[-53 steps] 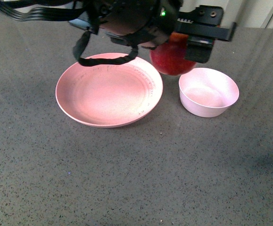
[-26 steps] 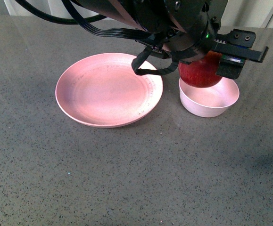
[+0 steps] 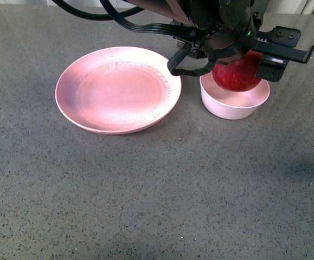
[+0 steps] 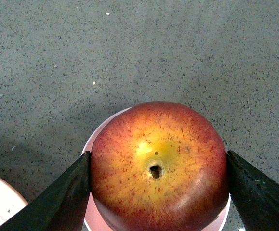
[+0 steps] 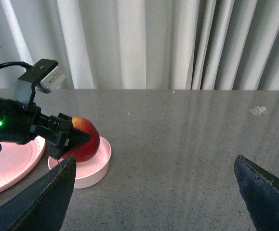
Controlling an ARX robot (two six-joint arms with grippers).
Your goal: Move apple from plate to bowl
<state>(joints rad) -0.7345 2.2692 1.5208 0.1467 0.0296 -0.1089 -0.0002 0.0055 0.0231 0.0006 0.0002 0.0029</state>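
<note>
While the left gripper [image 4: 156, 162] clamps the round dark-red apple with a yellow-orange patch [image 3: 236, 76] between its two black fingers, the fruit hangs over the small pale pinkish-white bowl [image 3: 230, 109]. Its underside dips past the rim, but I cannot tell whether it touches the bottom. The arm's black body hides the bowl's far rim in the front view. A black cable loop [image 3: 189, 69] droops over the narrow gap between the bowl and the wide salmon-pink plate [image 3: 119, 92], which lies just beside it to the left. Both dishes sit on the dark grey speckled tabletop [image 3: 146, 189]. The right gripper [image 5: 151, 197] hangs over bare tabletop with its jaws spread wide, well apart from the bowl. Pale curtains [image 5: 153, 43] hang behind the table.
</note>
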